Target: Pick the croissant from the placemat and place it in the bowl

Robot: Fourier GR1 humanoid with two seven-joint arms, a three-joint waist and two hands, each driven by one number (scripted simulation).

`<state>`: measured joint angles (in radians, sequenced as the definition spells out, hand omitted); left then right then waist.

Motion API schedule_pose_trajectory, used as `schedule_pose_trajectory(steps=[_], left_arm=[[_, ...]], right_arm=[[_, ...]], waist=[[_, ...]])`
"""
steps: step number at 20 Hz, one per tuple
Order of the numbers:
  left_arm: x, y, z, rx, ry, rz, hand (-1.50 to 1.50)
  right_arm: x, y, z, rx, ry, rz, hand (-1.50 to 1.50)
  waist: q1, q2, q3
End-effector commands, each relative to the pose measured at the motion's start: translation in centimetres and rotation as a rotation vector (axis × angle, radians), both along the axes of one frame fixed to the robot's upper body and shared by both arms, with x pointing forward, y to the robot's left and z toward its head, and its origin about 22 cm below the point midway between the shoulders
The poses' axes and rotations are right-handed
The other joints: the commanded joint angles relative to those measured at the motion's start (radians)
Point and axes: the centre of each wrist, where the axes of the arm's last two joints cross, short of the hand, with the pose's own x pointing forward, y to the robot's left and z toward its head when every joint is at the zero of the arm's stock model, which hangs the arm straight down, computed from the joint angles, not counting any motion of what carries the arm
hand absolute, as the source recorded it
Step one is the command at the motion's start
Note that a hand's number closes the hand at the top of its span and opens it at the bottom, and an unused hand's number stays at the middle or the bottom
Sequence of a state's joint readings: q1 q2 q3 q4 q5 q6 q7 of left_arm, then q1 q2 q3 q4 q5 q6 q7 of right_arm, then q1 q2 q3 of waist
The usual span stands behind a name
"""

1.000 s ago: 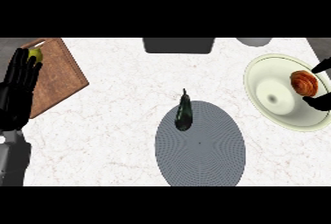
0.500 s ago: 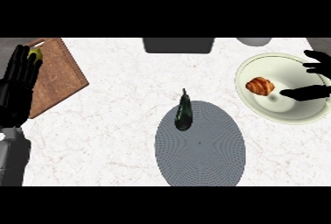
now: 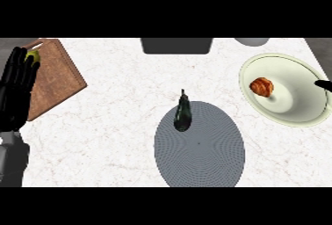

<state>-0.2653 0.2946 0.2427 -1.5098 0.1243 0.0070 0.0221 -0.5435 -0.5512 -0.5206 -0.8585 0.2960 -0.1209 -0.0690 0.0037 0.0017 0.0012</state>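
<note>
The golden-brown croissant (image 3: 262, 86) lies inside the pale bowl (image 3: 304, 115) at the right, on its left inner slope, with nothing touching it. Only a black fingertip of my right hand (image 3: 323, 85) shows at the right edge, over the bowl's right side and apart from the croissant. The grey oval placemat (image 3: 201, 151) lies in the middle foreground. A dark eggplant (image 3: 182, 114) rests across its upper left rim. My left hand (image 3: 17, 90) stands at the left edge, fingers straight and up, over the wooden board.
A wooden cutting board (image 3: 55, 79) lies at the back left, with a small yellow-green item (image 3: 32, 54) by my left fingertips. A dark grey rectangular object (image 3: 176, 45) sits at the back centre. A grey round object (image 3: 251, 41) peeks in at the back right.
My right hand let go of the croissant and drew back to the right, almost out of view. The croissant settled on the bowl's left inner slope. The left hand stayed put.
</note>
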Motion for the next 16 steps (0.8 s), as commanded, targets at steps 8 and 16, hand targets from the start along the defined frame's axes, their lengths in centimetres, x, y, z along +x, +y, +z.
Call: schedule_pose_trajectory(steps=[8, 16], left_arm=[[-0.4, -0.4, -0.1, 0.007, 0.002, 0.004, 0.00], [0.8, -1.2, -1.0, 0.005, -0.024, 0.000, 0.00]], right_arm=[[-9.9, -11.8, 0.2, 0.138, -0.164, -0.118, -1.50], [-16.4, -16.7, 0.4, 0.159, -0.181, -0.093, -1.50]], waist=[[-0.003, 0.001, 0.001], [0.003, 0.006, 0.002]])
